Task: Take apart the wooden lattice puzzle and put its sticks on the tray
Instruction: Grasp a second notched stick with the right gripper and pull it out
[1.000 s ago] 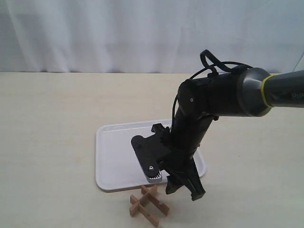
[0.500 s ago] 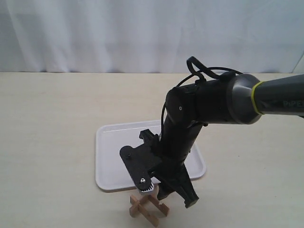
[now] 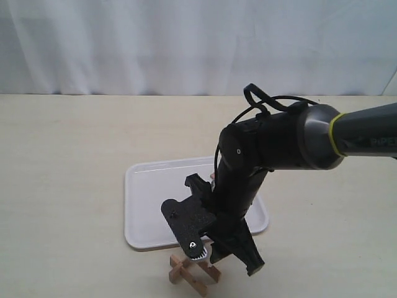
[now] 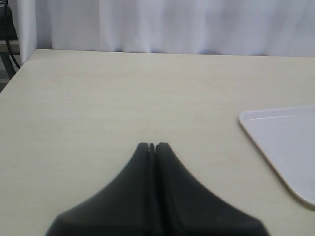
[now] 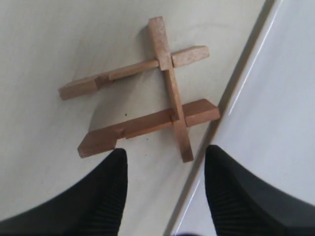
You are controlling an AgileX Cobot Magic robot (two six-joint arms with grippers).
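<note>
The wooden lattice puzzle [image 3: 188, 276] lies on the table just in front of the tray's [image 3: 149, 198] near edge. In the right wrist view the puzzle [image 5: 167, 88] shows three interlocked sticks, one crossing two others; a fourth stick does not show. My right gripper [image 3: 236, 261] hangs open just above the puzzle's right end. Its fingers [image 5: 114, 191] are above a stick's end, with nothing between them. My left gripper [image 4: 152, 145] is shut and empty over bare table, with a corner of the tray [image 4: 285, 142] to one side.
The right arm's dark bulk [image 3: 273, 143] reaches across the tray and hides part of it. A white curtain [image 3: 186, 43] closes off the back of the light table [image 3: 62, 161]. The puzzle sits close to the table's near edge.
The right arm has barely moved, its open gripper still near the puzzle's right end. The puzzle has not moved.
</note>
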